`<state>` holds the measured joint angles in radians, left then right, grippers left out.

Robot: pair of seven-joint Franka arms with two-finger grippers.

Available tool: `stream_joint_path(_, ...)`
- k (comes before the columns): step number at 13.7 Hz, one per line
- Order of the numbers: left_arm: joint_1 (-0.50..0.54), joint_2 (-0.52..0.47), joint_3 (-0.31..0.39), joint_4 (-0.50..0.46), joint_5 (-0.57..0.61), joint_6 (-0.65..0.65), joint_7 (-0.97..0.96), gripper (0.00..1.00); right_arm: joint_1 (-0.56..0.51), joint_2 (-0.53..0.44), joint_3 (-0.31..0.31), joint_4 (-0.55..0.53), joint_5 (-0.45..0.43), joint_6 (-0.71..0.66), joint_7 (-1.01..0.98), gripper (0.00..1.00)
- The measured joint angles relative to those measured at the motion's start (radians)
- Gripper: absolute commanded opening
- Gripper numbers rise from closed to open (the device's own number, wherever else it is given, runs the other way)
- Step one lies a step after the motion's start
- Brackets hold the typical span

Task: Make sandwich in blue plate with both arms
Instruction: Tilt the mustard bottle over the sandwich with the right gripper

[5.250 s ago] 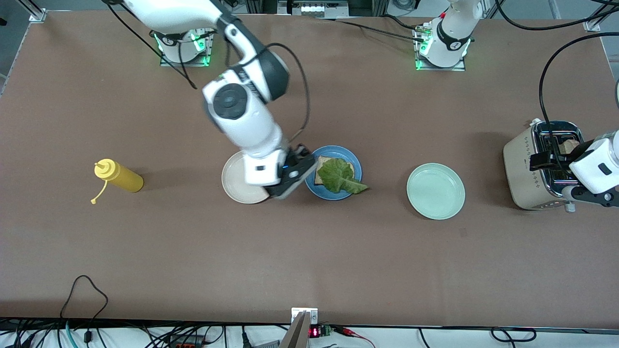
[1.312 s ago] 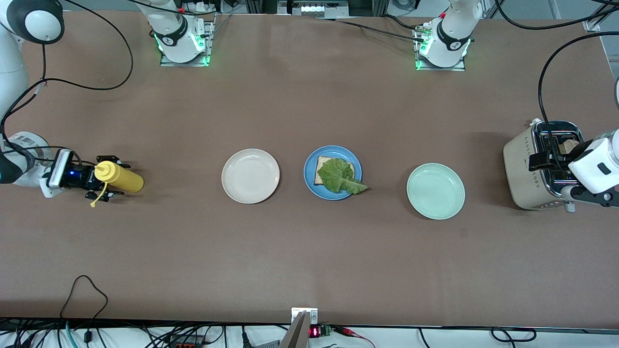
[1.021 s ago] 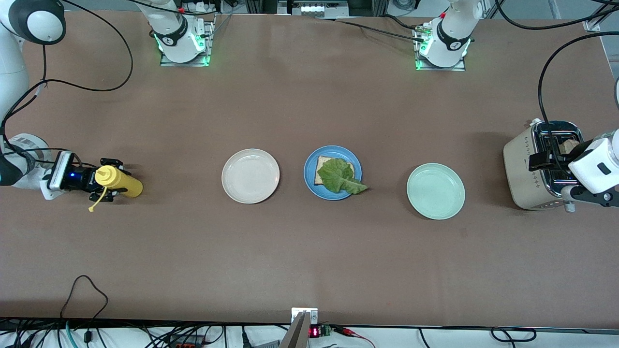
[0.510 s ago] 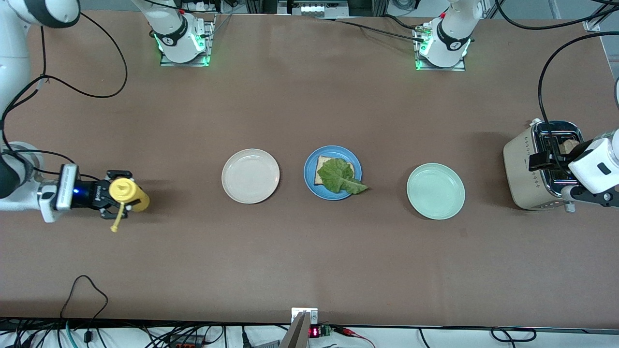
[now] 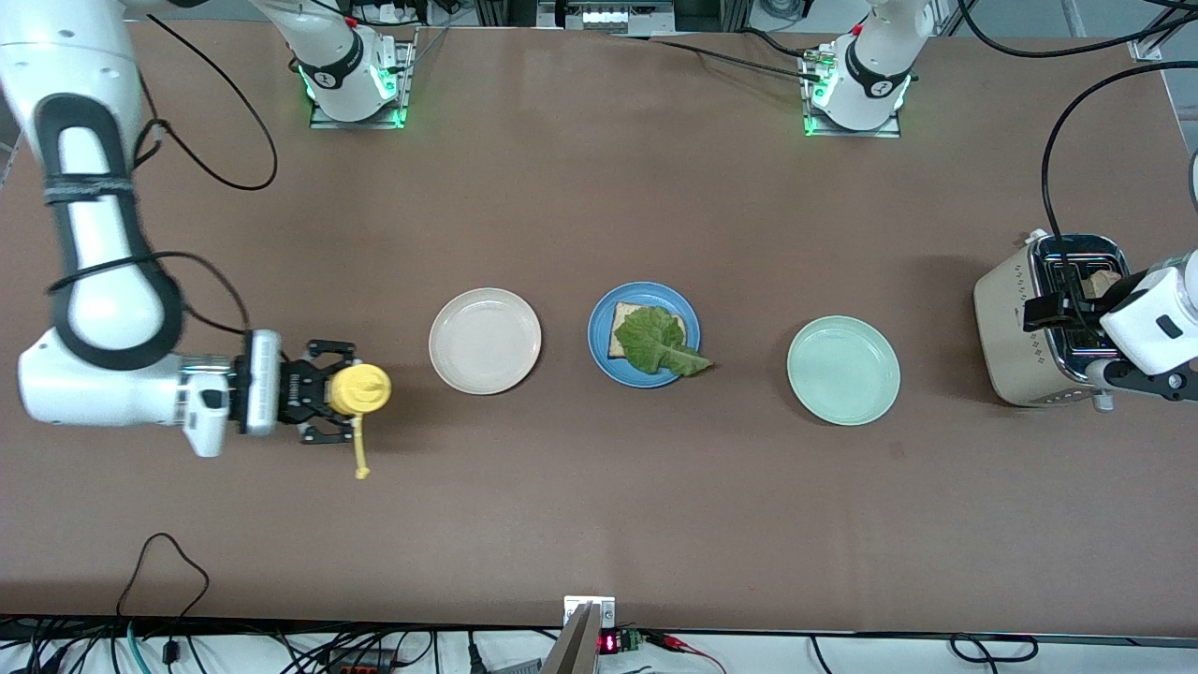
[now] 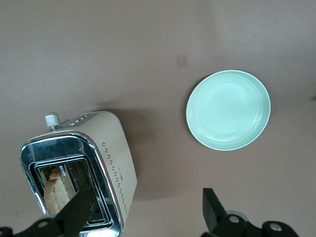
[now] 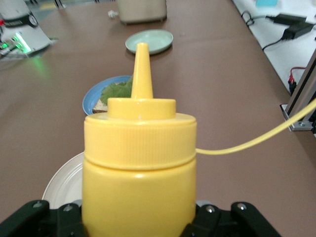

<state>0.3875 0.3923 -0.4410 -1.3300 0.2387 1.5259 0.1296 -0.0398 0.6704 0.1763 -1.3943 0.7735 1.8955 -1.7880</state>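
Observation:
The blue plate [image 5: 601,360] sits mid-table with one bread slice [image 5: 619,331] on it and a green lettuce leaf [image 5: 660,343] on top. My right gripper [image 5: 328,404] is shut on a yellow squeeze bottle [image 5: 361,389], held over the table beside the cream plate [image 5: 485,340], its cap tether dangling. In the right wrist view the yellow squeeze bottle [image 7: 139,163] fills the middle, with the blue plate [image 7: 91,101] past its nozzle. My left gripper [image 5: 1072,307] waits open over the toaster [image 5: 1015,328]. A bread slice [image 6: 51,193] stands in the toaster's [image 6: 116,148] slot.
A mint-green plate [image 5: 843,370] lies between the blue plate and the toaster, and shows as the mint-green plate [image 6: 228,109] in the left wrist view. Cables trail along the table's near edge. The left arm's cable [image 5: 1058,140] loops above the toaster.
My right gripper has closed on the yellow bottle, lifted it off the table and carried it toward the cream plate. The left arm has not moved.

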Motion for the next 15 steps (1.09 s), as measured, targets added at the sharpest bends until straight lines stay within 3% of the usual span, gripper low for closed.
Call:
stream_joint_path(9, 0.0, 0.0, 0.0, 0.0, 0.0, 0.0, 0.0, 1.0, 0.33, -0.003, -0.002, 0.071, -0.601, 0.183, 0.706, 0.26)
stream_joint_path(15, 0.0, 0.0, 0.0, 0.0, 0.0, 0.0, 0.0, 1.0, 0.522, 0.053, -0.004, 0.07, -1.0, 0.206, 1.158, 0.26)
